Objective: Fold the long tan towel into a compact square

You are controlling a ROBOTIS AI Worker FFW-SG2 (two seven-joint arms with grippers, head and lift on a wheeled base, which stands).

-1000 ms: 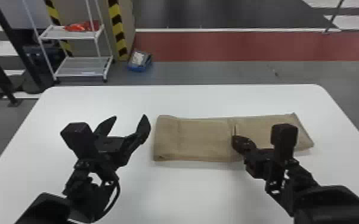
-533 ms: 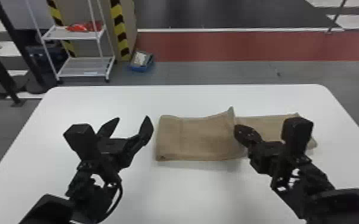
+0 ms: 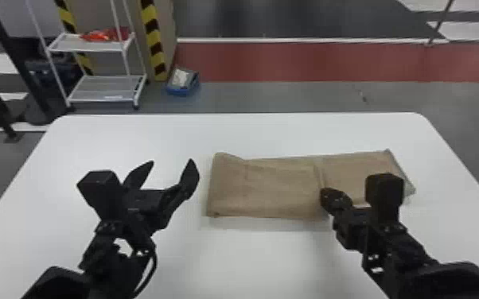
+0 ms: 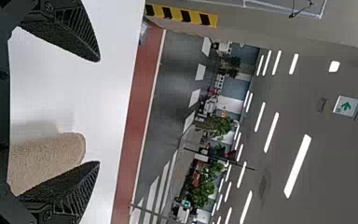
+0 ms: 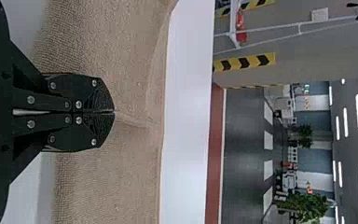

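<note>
- The long tan textured cloth towel (image 3: pixel 266 191) lies as a flat rectangle, lengthwise from left to right, a folded layer covering its left part and ending near a crease
- Under the towel is the white smooth round-cornered table (image 3: pixel 250 262)
- Just left of the towel, the left black two-fingered gripper (image 3: pixel 171 161) is open, its fingers spread wide and holding nothing
- At the towel's crease, the right black two-fingered gripper (image 3: pixel 323 195) has its fingers closed together; whether cloth is pinched between their tips I cannot tell
- Well beyond the towel, to its left, stands the white metal two-tier rack (image 3: pixel 103 89), with the small blue open box (image 3: pixel 183 89) on the floor beside it
</note>
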